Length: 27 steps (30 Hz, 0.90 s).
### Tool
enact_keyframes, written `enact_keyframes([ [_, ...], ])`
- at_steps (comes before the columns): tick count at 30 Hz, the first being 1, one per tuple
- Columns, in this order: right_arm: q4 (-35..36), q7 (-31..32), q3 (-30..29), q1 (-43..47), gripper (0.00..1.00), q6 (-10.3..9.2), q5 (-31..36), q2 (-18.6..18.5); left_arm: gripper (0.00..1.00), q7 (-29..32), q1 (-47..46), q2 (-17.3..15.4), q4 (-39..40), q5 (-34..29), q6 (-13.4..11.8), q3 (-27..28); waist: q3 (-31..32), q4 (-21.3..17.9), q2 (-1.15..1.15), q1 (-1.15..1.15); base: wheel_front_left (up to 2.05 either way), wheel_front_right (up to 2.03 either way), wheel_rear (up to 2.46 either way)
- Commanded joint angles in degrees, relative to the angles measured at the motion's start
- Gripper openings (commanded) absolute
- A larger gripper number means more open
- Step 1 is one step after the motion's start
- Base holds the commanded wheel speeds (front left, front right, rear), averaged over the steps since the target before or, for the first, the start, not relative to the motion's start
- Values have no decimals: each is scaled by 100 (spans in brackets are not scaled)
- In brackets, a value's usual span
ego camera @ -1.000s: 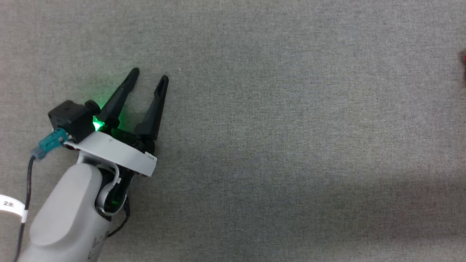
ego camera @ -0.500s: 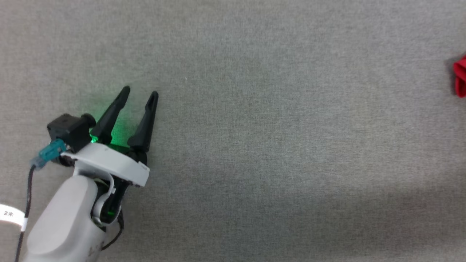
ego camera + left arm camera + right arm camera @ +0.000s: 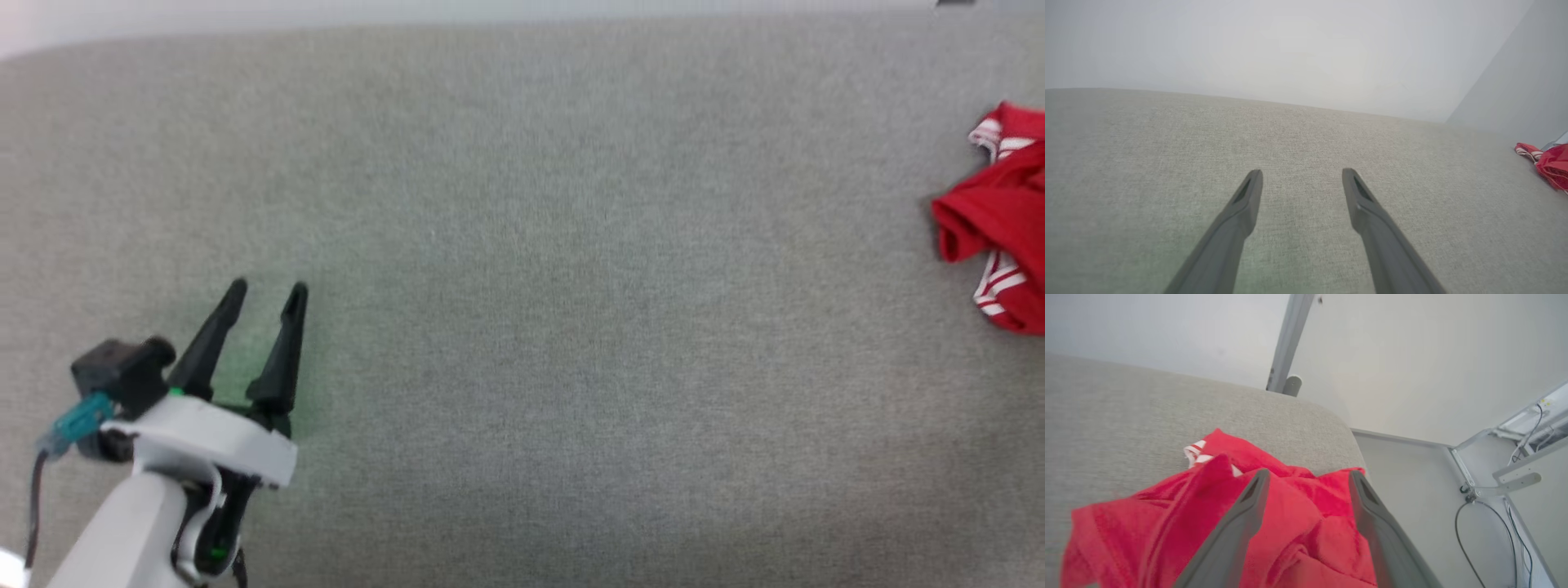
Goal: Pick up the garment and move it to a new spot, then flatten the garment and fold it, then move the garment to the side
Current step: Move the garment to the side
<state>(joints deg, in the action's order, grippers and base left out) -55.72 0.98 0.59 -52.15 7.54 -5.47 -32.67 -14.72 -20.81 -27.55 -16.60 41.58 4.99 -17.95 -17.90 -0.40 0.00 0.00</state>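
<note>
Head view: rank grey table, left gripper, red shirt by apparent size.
1. The grey table, by far.
2. The left gripper and the red shirt look about alike. The shirt is cut off at the right edge, so I won't rank those two.

**Wide grey run, one red heap at the right**

Grey woven-fabric tabletop [image 3: 522,286] runs flat and open from the left gripper [image 3: 268,287] across to the crumpled bright red cloth garment [image 3: 992,220], well apart. The garment heaps by the rounded right corner, under the right gripper [image 3: 1308,473]. Pale wall [image 3: 1290,49] and grey metal post [image 3: 1287,339] bound the far edge.
</note>
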Motion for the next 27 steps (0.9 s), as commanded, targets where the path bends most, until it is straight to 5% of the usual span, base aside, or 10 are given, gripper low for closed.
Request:
enact_keyframes([
  [1, 9, -90, 62, 107, 100, -12, 10, 27, 100, -28, 117, -24, 37, 52, -26, 30, 386, -12, 0, 0, 0, 0, 0],
  [14, 575, -1337, 552, 1244, 100, -12, -591, 1143, 100, -38, 1458, -370, 525, 247, -451, 590, 1270, -154, 0, 0, 0, 0, 0],
  [27, 1618, -1609, 793, 2504, 100, -12, -600, 1738, 100, -43, 2665, -527, 921, 287, -721, 1112, 1742, -377, 0, 0, 0, 0, 0],
])
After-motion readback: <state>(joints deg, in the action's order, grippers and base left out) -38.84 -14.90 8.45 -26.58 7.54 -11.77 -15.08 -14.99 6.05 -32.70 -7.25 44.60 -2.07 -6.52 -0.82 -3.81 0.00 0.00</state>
